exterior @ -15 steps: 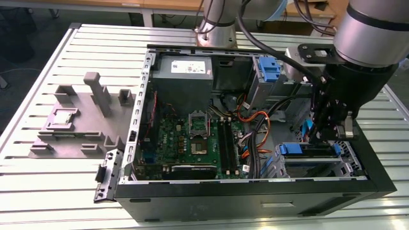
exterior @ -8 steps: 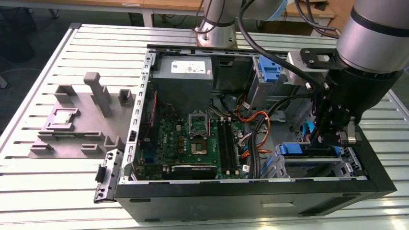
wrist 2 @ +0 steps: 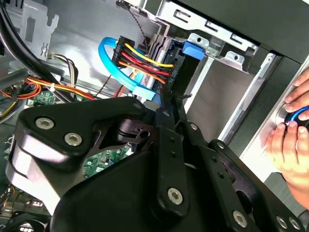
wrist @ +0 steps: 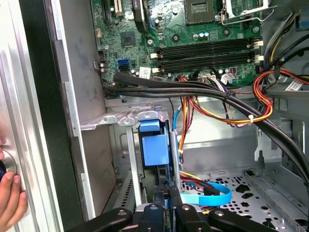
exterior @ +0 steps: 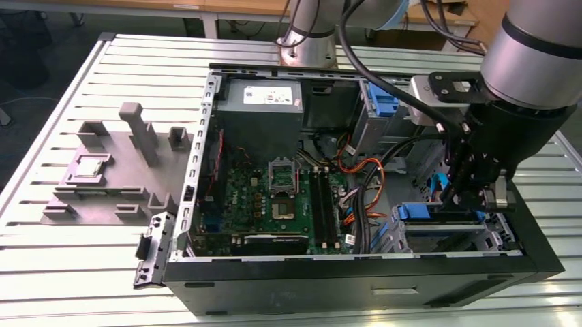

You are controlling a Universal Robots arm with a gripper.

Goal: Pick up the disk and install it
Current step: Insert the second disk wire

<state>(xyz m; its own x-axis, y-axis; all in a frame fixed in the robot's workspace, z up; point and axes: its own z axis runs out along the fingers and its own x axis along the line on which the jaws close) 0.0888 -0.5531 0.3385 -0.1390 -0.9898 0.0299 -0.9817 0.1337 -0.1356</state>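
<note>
My gripper (exterior: 473,197) hangs inside the open black computer case (exterior: 364,286) on the slatted metal bench (exterior: 82,266), at the drive cage on the exterior view's right. Closed on the flat silver disk with its blue plastic bracket (wrist: 153,150), held edge-on, it should stay square to the cage rails, clear of the bundled cables (wrist: 193,87).

The open black computer case (exterior: 364,272) lies on the slatted metal tabletop (exterior: 82,259). On the exterior view's left of it sits the grey plastic holder block (exterior: 118,177). Inside the case, the green main board (exterior: 272,197) lies flat, with the grey power box (exterior: 262,97) behind it.
</note>
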